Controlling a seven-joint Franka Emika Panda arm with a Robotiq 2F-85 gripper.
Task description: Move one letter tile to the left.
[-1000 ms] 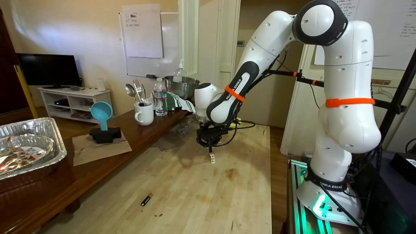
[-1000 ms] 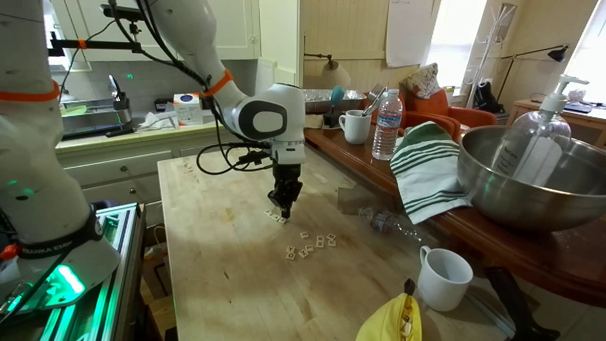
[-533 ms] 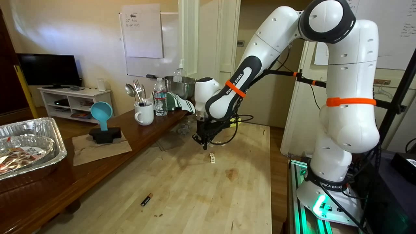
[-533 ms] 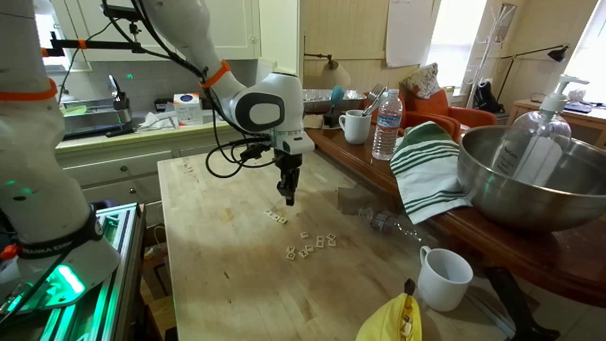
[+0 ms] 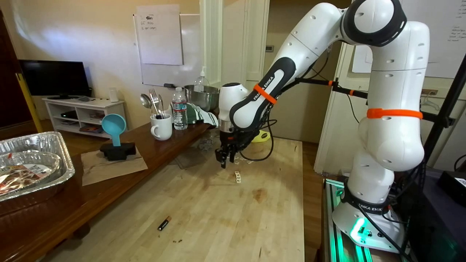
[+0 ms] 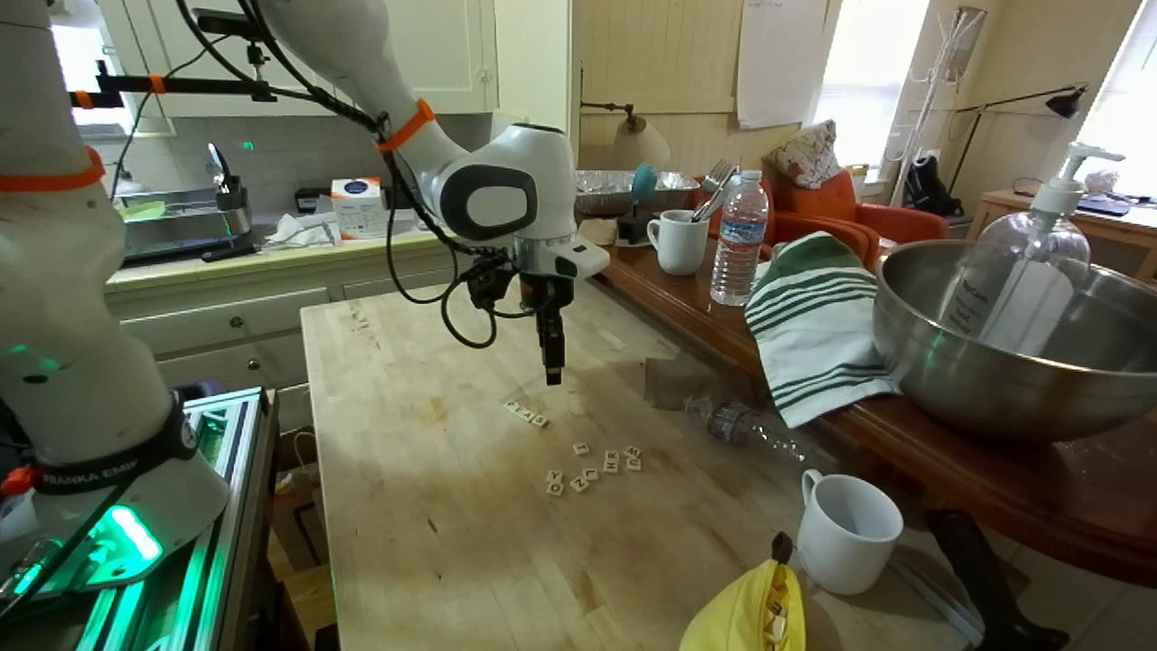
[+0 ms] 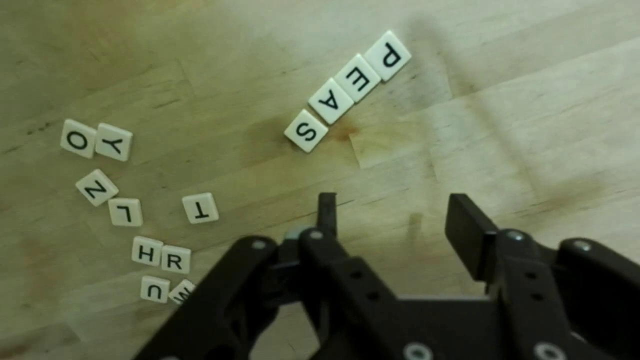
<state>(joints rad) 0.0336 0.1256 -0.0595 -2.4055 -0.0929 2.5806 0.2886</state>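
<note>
Cream letter tiles lie flat on the wooden table. In the wrist view a slanted row reads P (image 7: 390, 56), E (image 7: 357, 78), A (image 7: 331, 101) and S (image 7: 306, 131), with S at the end nearest my fingers. This row (image 6: 525, 414) shows in both exterior views. Loose tiles, among them T (image 7: 200, 208), Y (image 7: 114, 142) and H (image 7: 147, 250), are scattered on the wrist view's left; M is partly covered by the gripper. My gripper (image 7: 392, 210) is open, nothing between its fingers. It hangs above the table, apart from the row, in both exterior views (image 5: 227, 163) (image 6: 553, 378).
A battery (image 5: 164, 223) lies on the table. A yellow pouch (image 6: 750, 606), a white mug (image 6: 850, 532) and a clear bottle (image 6: 741, 423) lying on its side are beyond the loose tiles. A raised brown counter (image 5: 182, 145) runs along one side.
My gripper has risen off the S end of the row and shifted toward the brown counter. Its fingers, together a second ago, have parted. The tiles have not visibly moved.
</note>
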